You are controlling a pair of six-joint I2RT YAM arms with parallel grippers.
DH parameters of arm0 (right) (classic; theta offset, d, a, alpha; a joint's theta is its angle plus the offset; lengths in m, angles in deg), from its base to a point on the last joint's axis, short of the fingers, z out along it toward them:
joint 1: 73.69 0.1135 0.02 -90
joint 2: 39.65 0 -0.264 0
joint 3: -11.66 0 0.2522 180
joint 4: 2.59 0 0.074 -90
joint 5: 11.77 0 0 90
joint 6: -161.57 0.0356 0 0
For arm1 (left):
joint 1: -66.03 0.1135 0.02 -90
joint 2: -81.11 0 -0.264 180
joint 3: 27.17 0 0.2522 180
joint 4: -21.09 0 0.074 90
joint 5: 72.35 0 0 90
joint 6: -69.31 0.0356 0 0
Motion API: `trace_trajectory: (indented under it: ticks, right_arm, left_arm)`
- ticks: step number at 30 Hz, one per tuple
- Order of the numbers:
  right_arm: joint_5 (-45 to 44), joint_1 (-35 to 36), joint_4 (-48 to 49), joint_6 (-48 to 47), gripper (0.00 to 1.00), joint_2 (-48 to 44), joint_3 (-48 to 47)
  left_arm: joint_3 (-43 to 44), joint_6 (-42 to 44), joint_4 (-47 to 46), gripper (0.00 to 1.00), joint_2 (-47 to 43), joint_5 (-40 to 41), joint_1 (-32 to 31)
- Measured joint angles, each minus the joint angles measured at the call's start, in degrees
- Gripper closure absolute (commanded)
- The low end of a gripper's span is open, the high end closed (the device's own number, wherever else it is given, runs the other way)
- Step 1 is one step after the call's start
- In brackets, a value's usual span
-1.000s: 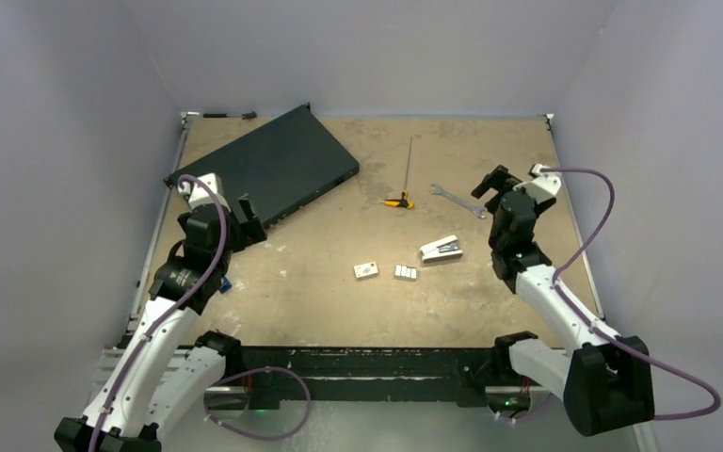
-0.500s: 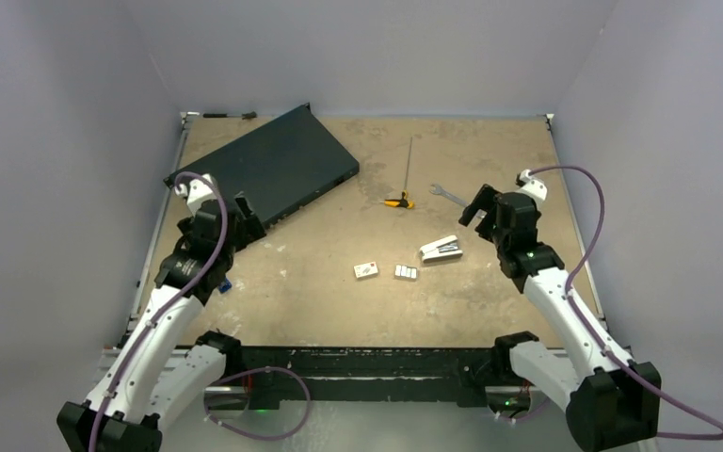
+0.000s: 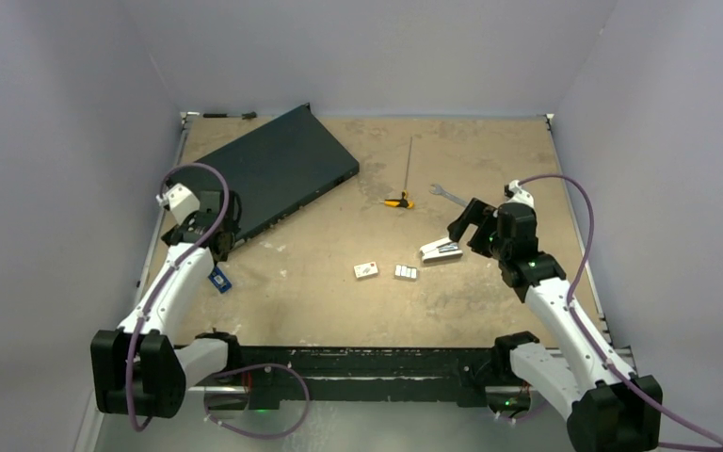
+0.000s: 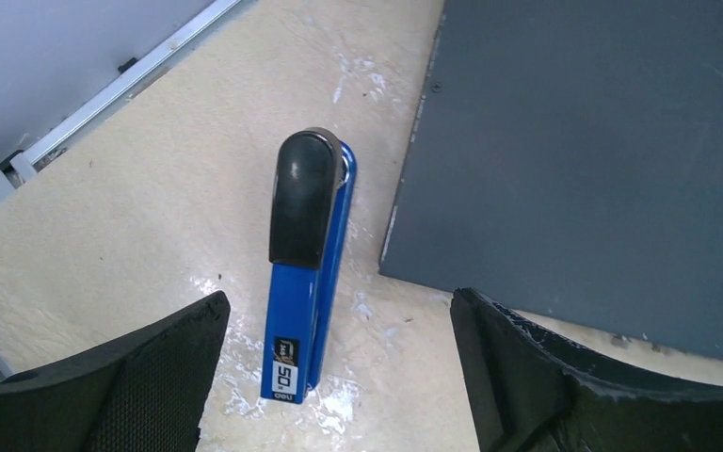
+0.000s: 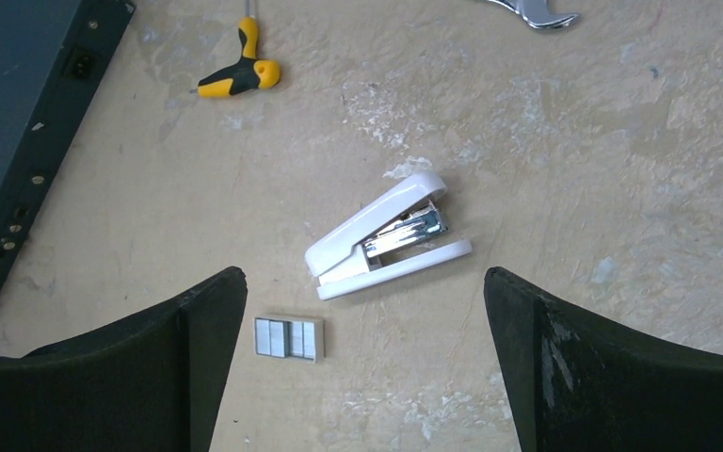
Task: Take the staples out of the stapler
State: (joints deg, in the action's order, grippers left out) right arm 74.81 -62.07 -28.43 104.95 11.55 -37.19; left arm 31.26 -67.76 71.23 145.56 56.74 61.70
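Worn tabletop (image 5: 574, 141) holds the white stapler (image 5: 377, 240), seemingly ajar, under the right gripper (image 5: 362, 282), spread wide to take it.

The blue stapler (image 4: 303, 273) carries a small black label (image 4: 285, 363) reading "50"; the tiny lettering under it, possibly "neo", is blurred.

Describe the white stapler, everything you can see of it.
The white stapler is small, of glossy white plastic, with a rounded top arm and a flat base joined at one end. Between them a silvery metal magazine shows. It seems to lie on its side on the tan table, diagonally, mouth slightly agape. Nothing touches it; grey staples lie close by, apart.
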Motion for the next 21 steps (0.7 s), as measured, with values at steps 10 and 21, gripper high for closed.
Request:
trace_trajectory:
  ticks: [10,21]
  right_arm:
    - [2.75,0.0,-1.14,-1.11,0.03,0.09,-0.04]
    - [5.01,0.0,-1.36,-1.46,0.04,3.19,-0.72]
  left_arm:
    - [-7.28,0.15,-6.99,0.16,0.98,-0.26,4.07]
    - [-8.04,-0.39,-13.38,0.21,6.95,-1.01,7.8]
